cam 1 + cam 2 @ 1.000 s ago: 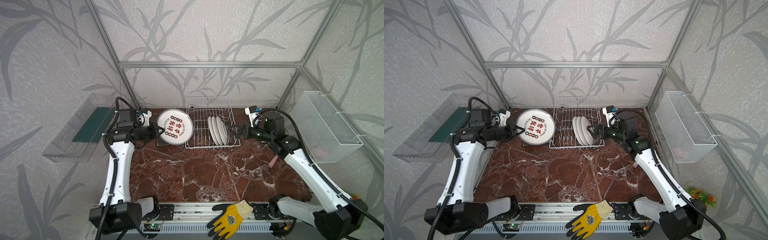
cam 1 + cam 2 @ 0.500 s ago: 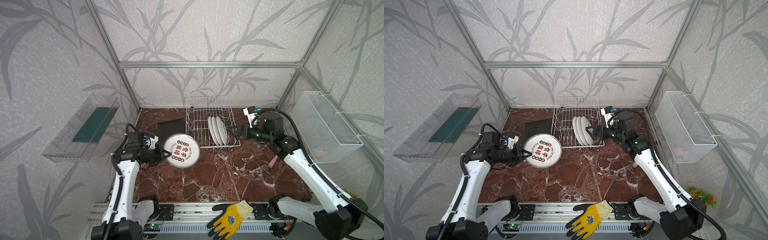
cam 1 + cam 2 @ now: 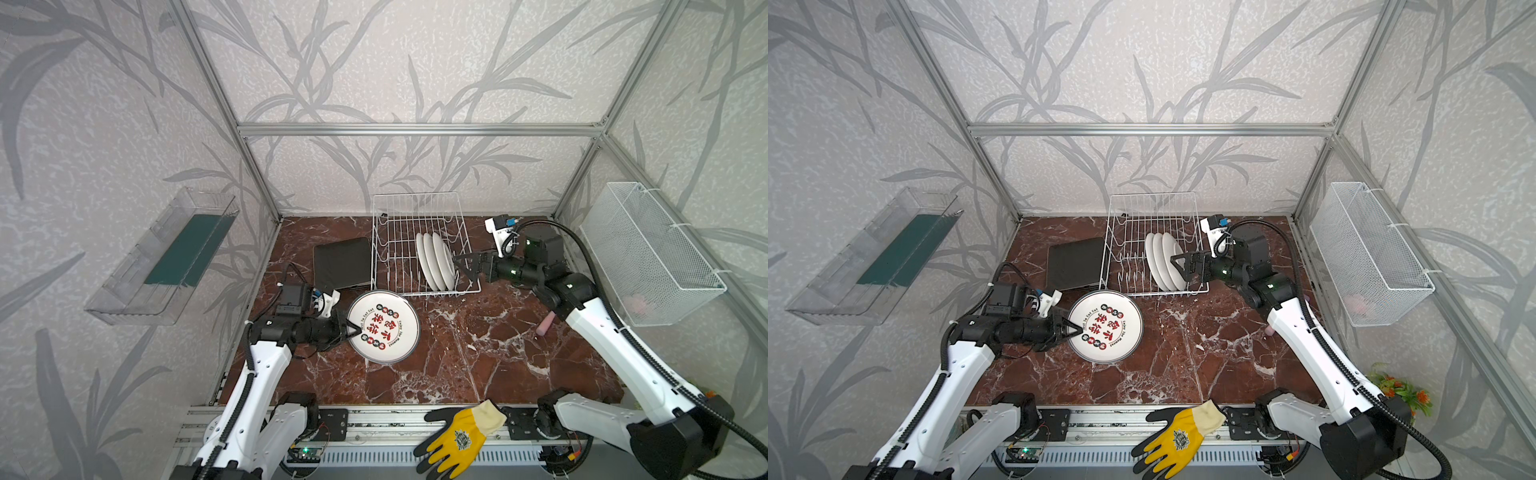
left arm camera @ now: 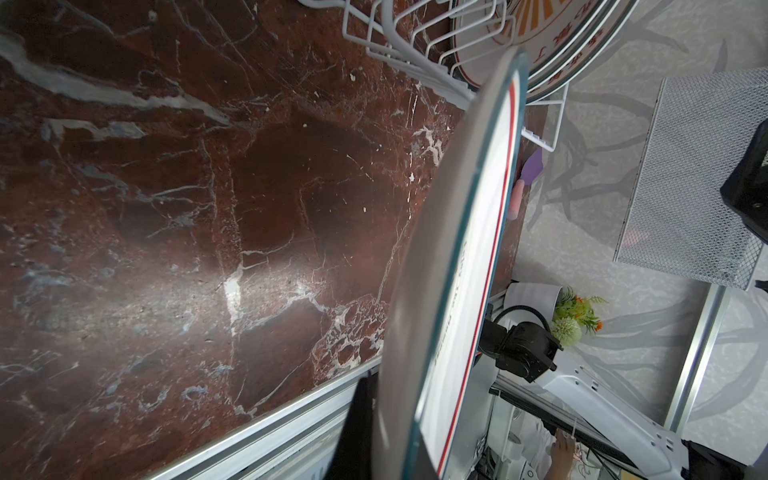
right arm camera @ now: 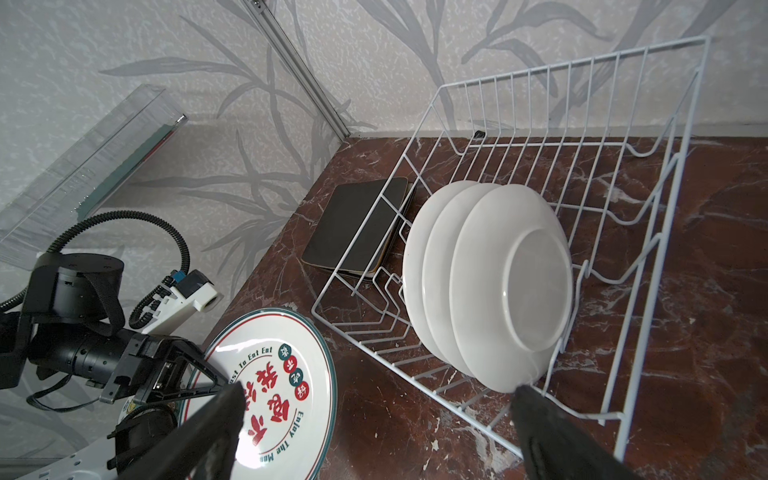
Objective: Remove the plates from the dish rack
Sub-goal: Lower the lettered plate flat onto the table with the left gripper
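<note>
The left gripper (image 3: 351, 330), clamped on the rim of the round white dark-rimmed plate (image 3: 384, 326), has carried it from left of the white wire dish rack (image 3: 415, 194) to its front-left corner; three white round plates (image 3: 434, 262) remain racked, with the right gripper (image 3: 460, 266) wide open and empty alongside.

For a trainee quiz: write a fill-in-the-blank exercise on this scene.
The dish rack holds ___ upright white plates.
The round printed plate is gripped by the ___ end effector.
The right end effector hovers beside the rack, jaws ___.
The rail glove has black fingers and a ___ back.
Missing: three; left; open; yellow.
</note>
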Controlling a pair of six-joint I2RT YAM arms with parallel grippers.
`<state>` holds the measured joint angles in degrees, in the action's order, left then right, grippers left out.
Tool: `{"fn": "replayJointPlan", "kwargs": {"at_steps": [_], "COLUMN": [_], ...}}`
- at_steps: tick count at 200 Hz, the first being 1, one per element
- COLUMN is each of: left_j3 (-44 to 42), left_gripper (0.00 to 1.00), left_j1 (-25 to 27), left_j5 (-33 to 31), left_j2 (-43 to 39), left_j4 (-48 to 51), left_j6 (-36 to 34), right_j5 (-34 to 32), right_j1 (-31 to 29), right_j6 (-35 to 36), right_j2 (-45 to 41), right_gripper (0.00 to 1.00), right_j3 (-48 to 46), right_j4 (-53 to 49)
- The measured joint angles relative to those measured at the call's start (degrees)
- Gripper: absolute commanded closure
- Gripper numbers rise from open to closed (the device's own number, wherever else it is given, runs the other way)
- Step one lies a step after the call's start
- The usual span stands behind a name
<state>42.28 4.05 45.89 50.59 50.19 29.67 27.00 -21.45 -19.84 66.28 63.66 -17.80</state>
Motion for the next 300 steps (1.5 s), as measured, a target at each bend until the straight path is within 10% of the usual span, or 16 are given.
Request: {"fn": "replayJointPlan", "kwargs": {"at_steps": [300], "left_j3": [-17.0], "left_gripper": [0.90], "left_j1": [12.1], "left_j5": [-4.8], "left_j2": [15.4], "left_j4": [-32.1], "left_j6": [13.2], "right_j5": [-1.5], "right_j1": [-0.1], "right_j6": [-0.2], "right_j2": [0.0], "right_gripper": [0.01], "right_j3": [-2.0], "right_j4": [2.1]}}
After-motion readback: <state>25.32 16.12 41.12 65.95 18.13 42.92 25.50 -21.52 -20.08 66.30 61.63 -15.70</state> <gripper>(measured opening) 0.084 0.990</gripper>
